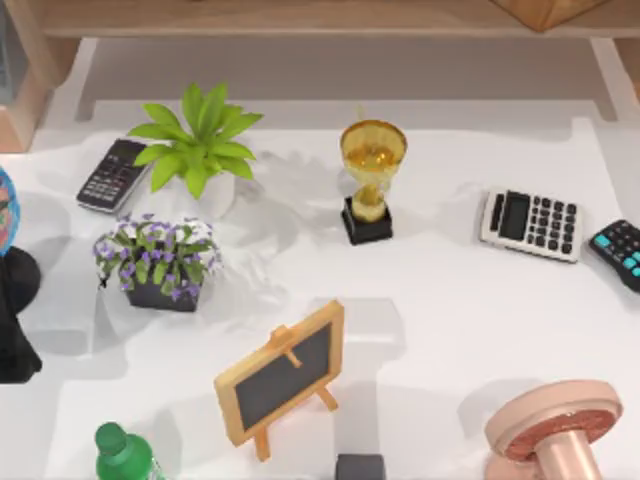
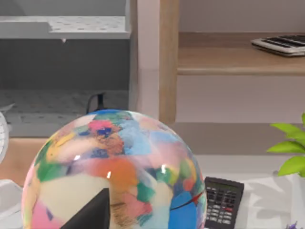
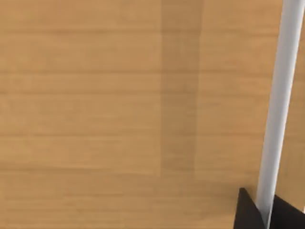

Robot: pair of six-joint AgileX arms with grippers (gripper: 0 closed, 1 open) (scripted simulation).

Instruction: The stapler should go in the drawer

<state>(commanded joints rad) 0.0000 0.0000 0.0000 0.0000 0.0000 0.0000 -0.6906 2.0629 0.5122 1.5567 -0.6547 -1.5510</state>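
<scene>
- three calculators on the white table [image 1: 420, 330]: black one [image 1: 112, 175] beside the green plant [image 1: 197, 145], grey one [image 1: 531, 224], and a teal-keyed one [image 1: 620, 252].
- right gripper [image 3: 261, 210] fingers straddle a white bar [image 3: 279, 105] against a wood panel [image 3: 95, 105]; whether clamped, cannot tell.
- left gripper finger [image 2: 93, 213] just before the globe [image 2: 114, 171]; opening unclear.

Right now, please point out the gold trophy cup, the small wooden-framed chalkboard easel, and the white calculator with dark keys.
gold trophy cup [image 1: 372, 152], top view, on its bowl.
small wooden-framed chalkboard easel [image 1: 283, 375], top view, on the dark board face.
white calculator with dark keys [image 1: 532, 224], top view, on the keypad.
</scene>
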